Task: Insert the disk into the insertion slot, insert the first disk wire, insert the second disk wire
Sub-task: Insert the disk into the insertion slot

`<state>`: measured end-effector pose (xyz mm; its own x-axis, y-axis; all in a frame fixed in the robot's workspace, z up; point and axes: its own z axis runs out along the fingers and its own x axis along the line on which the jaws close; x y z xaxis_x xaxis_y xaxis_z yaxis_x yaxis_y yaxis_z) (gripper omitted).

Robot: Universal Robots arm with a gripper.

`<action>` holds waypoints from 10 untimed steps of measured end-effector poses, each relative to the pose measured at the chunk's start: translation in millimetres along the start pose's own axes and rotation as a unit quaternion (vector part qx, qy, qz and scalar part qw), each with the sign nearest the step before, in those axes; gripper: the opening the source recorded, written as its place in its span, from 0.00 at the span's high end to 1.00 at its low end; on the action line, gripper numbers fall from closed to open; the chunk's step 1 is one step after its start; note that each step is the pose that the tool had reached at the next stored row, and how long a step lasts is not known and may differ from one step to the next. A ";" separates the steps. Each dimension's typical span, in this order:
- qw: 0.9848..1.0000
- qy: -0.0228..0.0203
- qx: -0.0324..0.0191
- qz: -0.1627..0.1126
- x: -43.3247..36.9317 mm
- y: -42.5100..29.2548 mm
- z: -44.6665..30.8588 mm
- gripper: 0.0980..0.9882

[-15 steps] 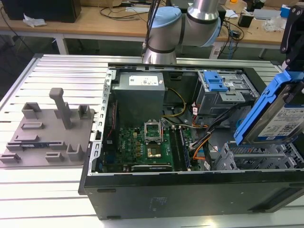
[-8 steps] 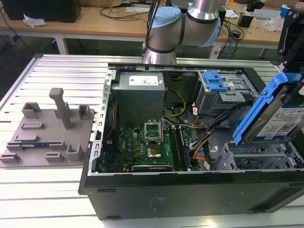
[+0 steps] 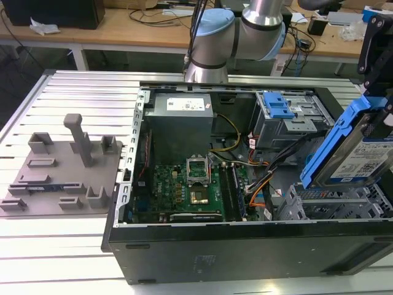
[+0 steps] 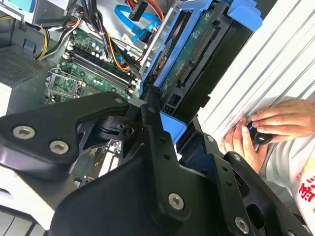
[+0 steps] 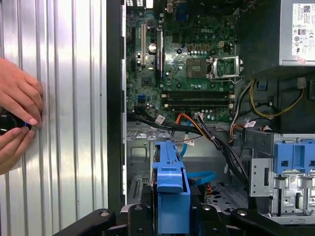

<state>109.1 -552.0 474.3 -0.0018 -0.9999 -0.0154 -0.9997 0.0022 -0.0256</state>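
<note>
The disk (image 3: 362,153), a silver drive in a bright blue carrier, hangs tilted above the case at the exterior view's right. My gripper (image 3: 379,74) is shut on its upper end. In the second wrist view the black fingers (image 4: 153,129) clamp the blue carrier (image 4: 170,127), and the disk's (image 4: 197,44) circuit-board side shows. In the first wrist view the carrier (image 5: 171,191) stands edge-on just ahead of the gripper (image 5: 171,219). The insertion slot (image 3: 334,203), a low perforated grey cage, lies directly under the disk, apart from it.
A taller cage with a blue latch (image 3: 284,110) stands behind the slot. Loose orange, black and blue cables (image 5: 202,177) lie beside it. The power supply (image 3: 181,107) and motherboard (image 3: 184,184) fill the case. A person's hands (image 5: 15,118) hold a small black device on the ribbed table.
</note>
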 end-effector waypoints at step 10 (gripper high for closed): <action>1.000 0.000 0.000 0.004 0.0 -0.3 4.6 0.70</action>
<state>109.5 -552.0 469.8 -0.0100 -0.9998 -0.0154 -0.9996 0.0104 -0.0256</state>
